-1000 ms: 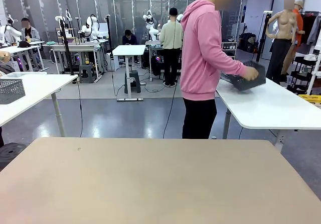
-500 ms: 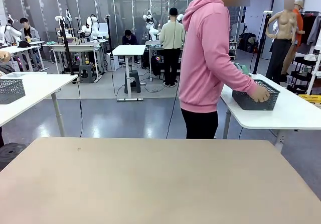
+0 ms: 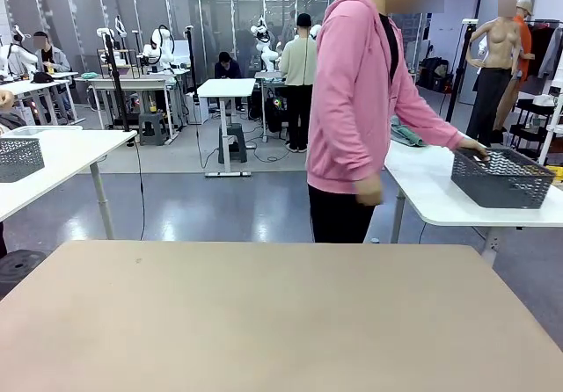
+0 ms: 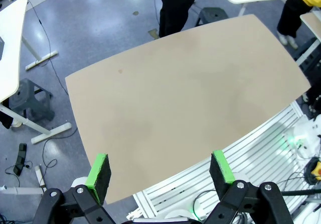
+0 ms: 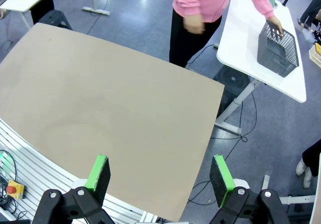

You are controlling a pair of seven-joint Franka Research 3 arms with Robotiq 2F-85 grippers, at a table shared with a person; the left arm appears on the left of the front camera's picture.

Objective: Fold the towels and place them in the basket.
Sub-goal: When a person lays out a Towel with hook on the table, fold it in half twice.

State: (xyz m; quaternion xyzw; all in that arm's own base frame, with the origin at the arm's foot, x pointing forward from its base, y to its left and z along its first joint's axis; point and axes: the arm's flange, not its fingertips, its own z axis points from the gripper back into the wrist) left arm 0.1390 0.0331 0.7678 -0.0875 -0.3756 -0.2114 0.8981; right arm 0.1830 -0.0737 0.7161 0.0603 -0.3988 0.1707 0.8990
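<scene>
Near bench: the tan top (image 3: 264, 322) is wide and flat. Its far edge runs straight across the front view, with grey floor (image 3: 202, 207) beyond it.
Open room: the whole top lies open under both hands, out to its sharp corners.
White bench: it stands at the far right (image 3: 431, 194), with a strip of floor between it and the near bench.
Basket: it sits upright (image 3: 501, 190) on the right part of the white bench, well apart from the near bench.
Towel: a green one (image 3: 406, 134) lies farther back on the white bench, apart from the basket.
Person: in a pink hoodie (image 3: 352, 102), standing beyond the near bench's far edge. One arm reaches right, and the person's hand (image 3: 475, 153) touches the basket's left rim.
Left hand: it hangs high (image 4: 159, 170) over the bench's near edge, looking down. It is released, with fingers (image 4: 99, 171) spread wide, grasping nothing.
Right hand: it also hangs high (image 5: 159, 173) over the near edge, released, fingers wide, grasping nothing.
</scene>
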